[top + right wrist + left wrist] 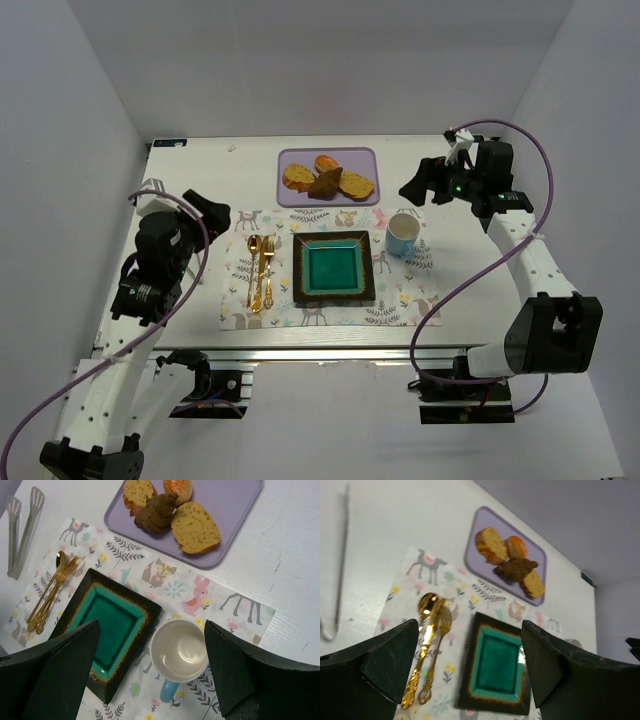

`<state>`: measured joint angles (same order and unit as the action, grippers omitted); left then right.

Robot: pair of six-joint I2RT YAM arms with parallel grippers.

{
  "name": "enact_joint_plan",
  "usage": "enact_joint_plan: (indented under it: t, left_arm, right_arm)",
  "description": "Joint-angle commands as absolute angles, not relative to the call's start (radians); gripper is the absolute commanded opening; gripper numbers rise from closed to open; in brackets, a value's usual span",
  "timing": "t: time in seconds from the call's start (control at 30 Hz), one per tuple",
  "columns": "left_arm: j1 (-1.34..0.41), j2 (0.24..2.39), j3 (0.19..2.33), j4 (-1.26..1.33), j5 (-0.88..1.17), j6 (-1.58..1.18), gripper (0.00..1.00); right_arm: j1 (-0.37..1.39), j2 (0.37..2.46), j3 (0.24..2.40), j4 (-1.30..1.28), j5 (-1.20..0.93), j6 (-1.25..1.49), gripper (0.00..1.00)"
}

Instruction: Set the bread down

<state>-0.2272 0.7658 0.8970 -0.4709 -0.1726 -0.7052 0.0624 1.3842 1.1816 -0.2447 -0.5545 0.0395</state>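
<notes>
Several pieces of bread (327, 179) lie on a lilac tray (364, 155) at the back of the table; they also show in the left wrist view (512, 566) and the right wrist view (165, 511). A square teal plate with a dark rim (334, 269) sits empty on the patterned placemat (400, 305); it also shows in the wrist views (496, 666) (107, 625). My left gripper (217, 215) is open and empty, held above the table's left side. My right gripper (418, 182) is open and empty, held high at the right of the tray.
A gold spoon and fork (260, 270) lie left of the plate. A blue mug (402, 234) with a white inside stands right of the plate, under my right gripper in its wrist view (181, 652). Metal tongs (21, 530) lie on the table left of the placemat.
</notes>
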Motion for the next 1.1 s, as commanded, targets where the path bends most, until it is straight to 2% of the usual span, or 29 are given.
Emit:
enact_joint_plan:
  t: [0.0, 0.03, 0.07, 0.13, 0.17, 0.2, 0.23, 0.27, 0.3, 0.33, 0.37, 0.4, 0.43, 0.5, 0.53, 0.57, 0.8, 1.07]
  left_arm:
    - [-0.227, 0.762, 0.913, -0.698, -0.284, -0.747, 0.91]
    - [-0.227, 0.768, 0.917, -0.736, -0.291, -0.753, 0.84]
    - [-0.224, 0.79, 0.925, -0.762, -0.287, -0.752, 0.64]
    - [-0.219, 0.827, 0.942, -0.799, -0.29, -0.753, 0.36]
    - [-0.215, 0.845, 0.949, -0.813, -0.298, -0.747, 0.23]
    - [-0.21, 0.885, 0.957, -0.83, -0.308, -0.744, 0.05]
    - [-0.195, 0.906, 0.963, -0.862, -0.317, -0.741, 0.03]
    - [-0.183, 0.926, 0.979, -0.876, -0.327, -0.733, 0.02]
    - [-0.152, 0.974, 0.985, -0.887, -0.324, -0.704, 0.04]
    - [-0.135, 1.001, 0.992, -0.915, -0.322, -0.689, 0.12]
    - [-0.12, 1.031, 1.012, -0.932, -0.322, -0.658, 0.26]
    - [-0.094, 1.055, 1.02, -0.943, -0.322, -0.64, 0.42]
    - [-0.081, 1.104, 1.025, -0.954, -0.322, -0.621, 0.68]
    - [-0.04, 1.155, 1.032, -0.96, -0.315, -0.559, 0.9]
    - [-0.025, 1.217, 1.034, -0.972, -0.311, -0.54, 0.96]
    - [-0.011, 1.245, 1.026, -0.974, -0.31, -0.504, 0.98]
    - [0.104, 1.388, 0.954, -0.787, -0.232, -0.388, 0.98]
    - [0.115, 1.581, 0.986, -0.595, -0.149, -0.319, 0.94]
  right_arm:
    - [0.034, 1.353, 1.167, -0.23, -0.686, 0.007, 0.89]
    - [0.019, 1.347, 1.152, -0.213, -0.771, -0.056, 0.89]
    - [-0.026, 1.333, 1.129, -0.203, -0.977, -0.209, 0.89]
    - [-0.032, 1.324, 1.118, -0.227, -1.081, -0.32, 0.88]
    - [-0.028, 1.324, 1.118, -0.247, -1.106, -0.346, 0.82]
    - [-0.022, 1.327, 1.118, -0.248, -1.144, -0.359, 0.48]
    - [-0.017, 1.328, 1.121, -0.259, -1.147, -0.386, 0.23]
    - [-0.012, 1.33, 1.123, -0.271, -1.146, -0.406, 0.07]
    - [-0.002, 1.33, 1.127, -0.311, -1.132, -0.432, 0.0]
    - [-0.002, 1.33, 1.129, -0.327, -1.12, -0.457, 0.0]
    - [0.02, 1.33, 1.129, -0.34, -1.106, -0.491, 0.11]
    - [0.043, 1.328, 1.127, -0.359, -1.076, -0.5, 0.54]
    - [0.051, 1.33, 1.124, -0.362, -1.065, -0.5, 0.7]
    - [0.058, 1.327, 1.117, -0.362, -1.06, -0.492, 0.87]
    - [0.058, 1.325, 1.102, -0.35, -1.058, -0.485, 0.89]
    - [0.06, 1.319, 1.092, -0.336, -1.06, -0.459, 0.89]
    - [0.06, 1.31, 1.058, -0.287, -1.069, -0.411, 0.89]
    - [0.06, 1.313, 1.062, -0.278, -1.088, -0.371, 0.89]
